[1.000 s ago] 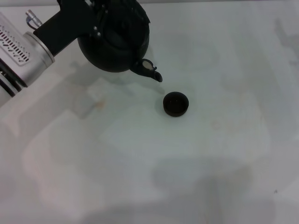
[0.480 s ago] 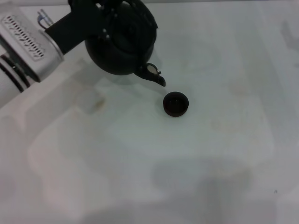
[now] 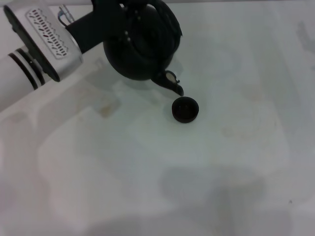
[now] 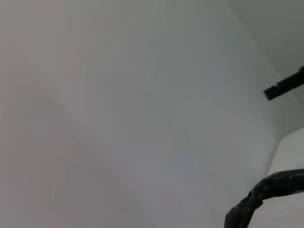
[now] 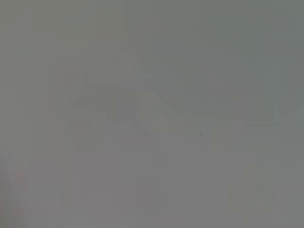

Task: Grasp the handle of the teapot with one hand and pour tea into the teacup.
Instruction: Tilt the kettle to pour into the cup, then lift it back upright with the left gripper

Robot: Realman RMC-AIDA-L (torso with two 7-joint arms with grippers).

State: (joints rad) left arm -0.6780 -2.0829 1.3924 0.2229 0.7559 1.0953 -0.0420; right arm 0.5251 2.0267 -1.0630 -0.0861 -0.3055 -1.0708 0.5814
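Head view: left gripper [image 3: 129,19] clenched on the handle [image 3: 160,12] holds the teapot [image 3: 140,46] raised and tilted, spout just beside the teacup [image 3: 185,109] on the counter [image 3: 221,162]; left wrist view shows bare counter with dark parts at the right edge; right wrist view shows nothing distinguishable.

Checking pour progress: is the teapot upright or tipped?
Tipped: the teapot leans with its spout angled down just beside the teacup.

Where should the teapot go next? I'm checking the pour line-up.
Probably a small shift toward the cup, then more tilt. The left gripper holds the teapot by its handle, and the spout tip hangs just short of the cup's near rim, not yet over its opening.
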